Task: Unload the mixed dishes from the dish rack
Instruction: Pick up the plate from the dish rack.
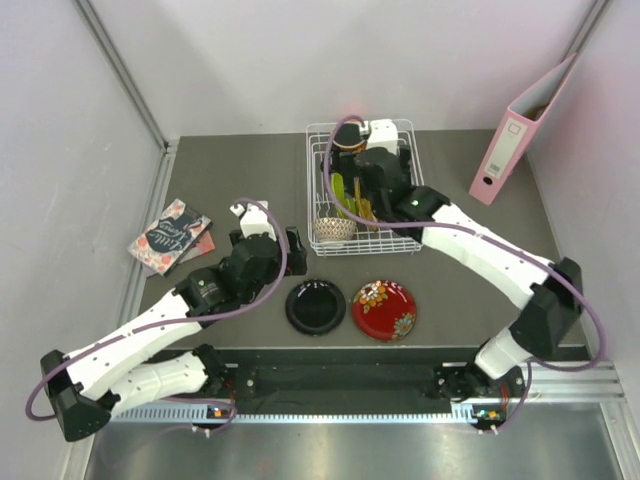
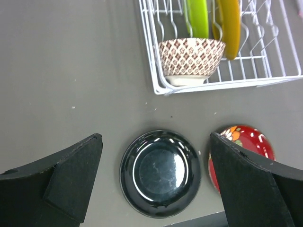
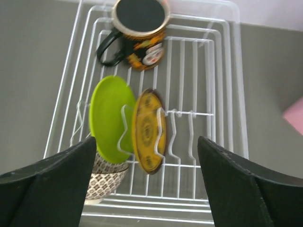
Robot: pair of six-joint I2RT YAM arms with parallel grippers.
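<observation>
while hanging the right gripper [image 3: 144, 142] over the middle of the dish rack [image 2: 236, 81], jaws spread and holding nothing, lining up on the yellow plate [image 3: 149, 132] right below, standing on edge just beside the lime green plate [image 3: 110, 118], rim running along the rack's length; minding the bowl [image 2: 191, 56] in the rack's near left corner; idling the left gripper [image 2: 156, 137], spread and empty, over the black plate [image 2: 160, 172] outside the rack's near side

The dish rack [image 2: 159, 88] is thin wire with a smooth white coating. Near the table's [image 2: 71, 71] near edge, the black plate [image 2: 161, 172] is mirror-glossy — light glares off it — and the red floral plate [image 2: 246, 141] beside it is shiny too. The table is matt grey, faintly speckled. The bowl [image 2: 191, 56] looks duller, satin.
</observation>
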